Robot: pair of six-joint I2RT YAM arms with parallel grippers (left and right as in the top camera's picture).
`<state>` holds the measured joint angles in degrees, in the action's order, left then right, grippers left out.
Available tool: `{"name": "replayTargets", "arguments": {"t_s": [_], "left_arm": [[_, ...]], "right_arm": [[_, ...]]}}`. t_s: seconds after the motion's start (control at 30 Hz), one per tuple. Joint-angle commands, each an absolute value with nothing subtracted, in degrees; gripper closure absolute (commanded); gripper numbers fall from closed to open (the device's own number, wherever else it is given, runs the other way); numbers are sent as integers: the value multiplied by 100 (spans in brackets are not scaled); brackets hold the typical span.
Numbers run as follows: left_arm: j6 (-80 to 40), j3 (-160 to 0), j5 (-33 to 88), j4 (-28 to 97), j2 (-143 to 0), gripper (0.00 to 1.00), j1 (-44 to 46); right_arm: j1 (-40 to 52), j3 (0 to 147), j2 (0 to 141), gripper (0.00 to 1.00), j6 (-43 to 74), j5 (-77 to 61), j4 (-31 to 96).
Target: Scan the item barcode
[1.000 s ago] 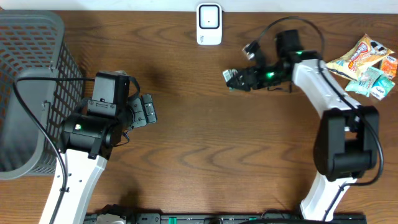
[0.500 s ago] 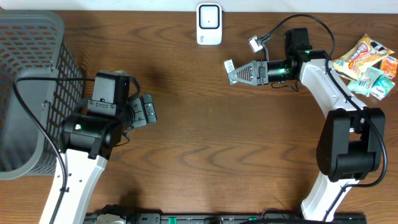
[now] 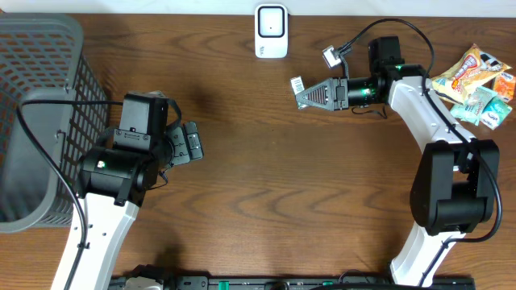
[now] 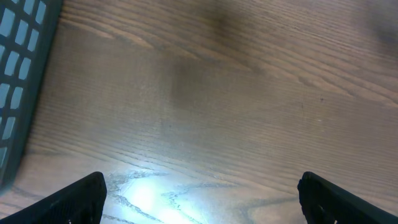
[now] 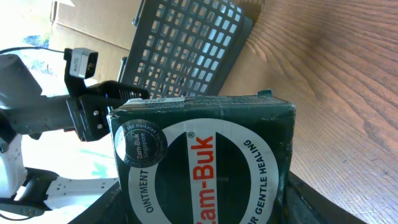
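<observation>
At the bottom edge, the Zam-Buk box (image 5: 200,163) is cropped.

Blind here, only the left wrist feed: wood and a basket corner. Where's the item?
Observer: The right gripper is shut on it, a dark green Zam-Buk box.
Operator: Scanner?
Observer: A white scanner stands at the far edge of the table, beyond the box, not touching it.
Operator: Other items?
Observer: A heap of snack packets lies at the table's right end.
</observation>
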<state>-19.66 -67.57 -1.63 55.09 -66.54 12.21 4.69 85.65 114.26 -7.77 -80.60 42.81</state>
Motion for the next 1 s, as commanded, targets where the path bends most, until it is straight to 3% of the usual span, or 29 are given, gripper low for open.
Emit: {"name": "replayTargets", "arguments": {"t_s": [0.0,0.4,0.8,0.97], "left_arm": [[-2018,-6807,-154,5507,-6665,3,1212],[-2018,-6810,-154,5507,-6665,2,1212],[-2018,-6810,-154,5507,-6665,2,1212],[-2018,-6807,-154,5507,-6665,2,1212]], "right_arm": [[497,8578,11336,49,-801,-8309,4263],[504,8578,11336,52,-882,-7690,4287],[1022,8576,11336,50,-838,-2224,4847],[1352,8576,11336,50,-838,-1020,4842]]}}
